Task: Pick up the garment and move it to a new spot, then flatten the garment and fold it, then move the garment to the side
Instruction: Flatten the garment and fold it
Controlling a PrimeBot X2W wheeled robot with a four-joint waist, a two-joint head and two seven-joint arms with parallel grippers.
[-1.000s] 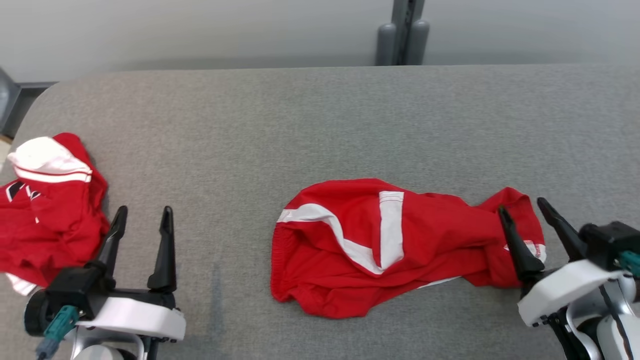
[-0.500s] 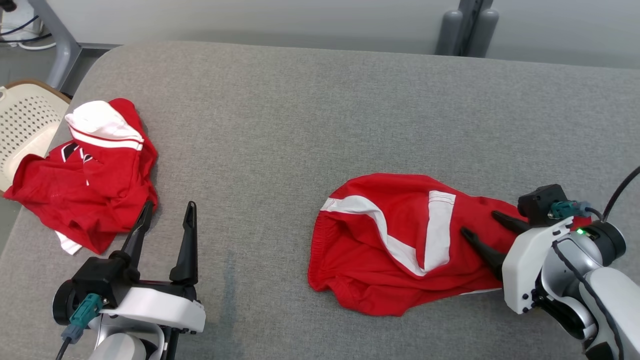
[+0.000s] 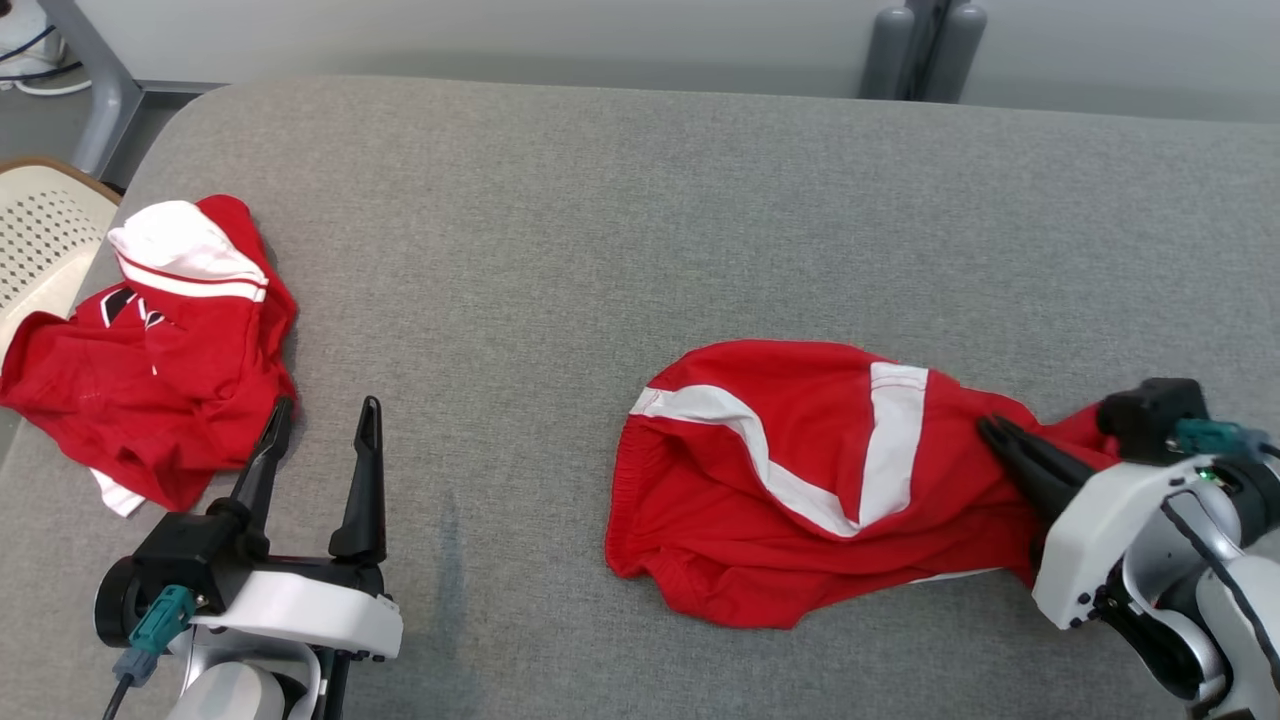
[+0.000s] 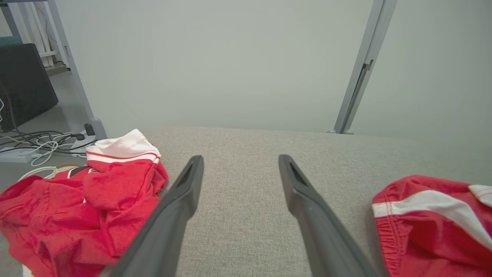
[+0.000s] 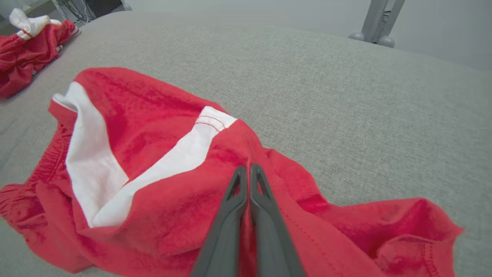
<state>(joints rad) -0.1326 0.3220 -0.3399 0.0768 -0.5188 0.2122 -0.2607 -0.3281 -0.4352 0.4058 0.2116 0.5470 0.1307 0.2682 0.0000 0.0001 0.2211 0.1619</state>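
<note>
Garment (image 3: 800, 480): red shorts w/ white stripes, crumpled on the grey desk (image 3: 600, 220), right of centre, toward the near edge. Elastic waistband end points left, bunched leg end points right. Two white bands meet in a V approx mid-garment.

R fingers (image 3: 1020, 460) are closed tight, tips together, pinching a ridge of cloth on the garment's right part. The arm comes in from near right. In the R wrist view the R fingers (image 5: 230, 215) are pressed flat together and the red cloth puckers up to the tips. The garment (image 5: 153, 115) spreads to their left, w/ a rumpled leg end to their right. The rest of it lies on the desk.

L fingers (image 3: 358, 480) are spread wide at near left, pointing far, w/ bare desk btwn them. In the L wrist view the L fingers (image 4: 173, 215) frame grey desk. The garment (image 4: 430, 223) sits at the right edge of that view, well apart from them.

2nd garment (image 3: 150, 380), red w/ a white panel, is heaped at the desk's left edge, just left of the L fingers. The nearer fingertip is close to its hem; can't tell if they touch. It's well apart from the garment.

A cream perforated chair (image 3: 40, 240) sits past the desk's left edge. A grey post (image 3: 920, 50) stands beyond the far edge. Cables (image 4: 38, 140) lie on the floor at far left.
</note>
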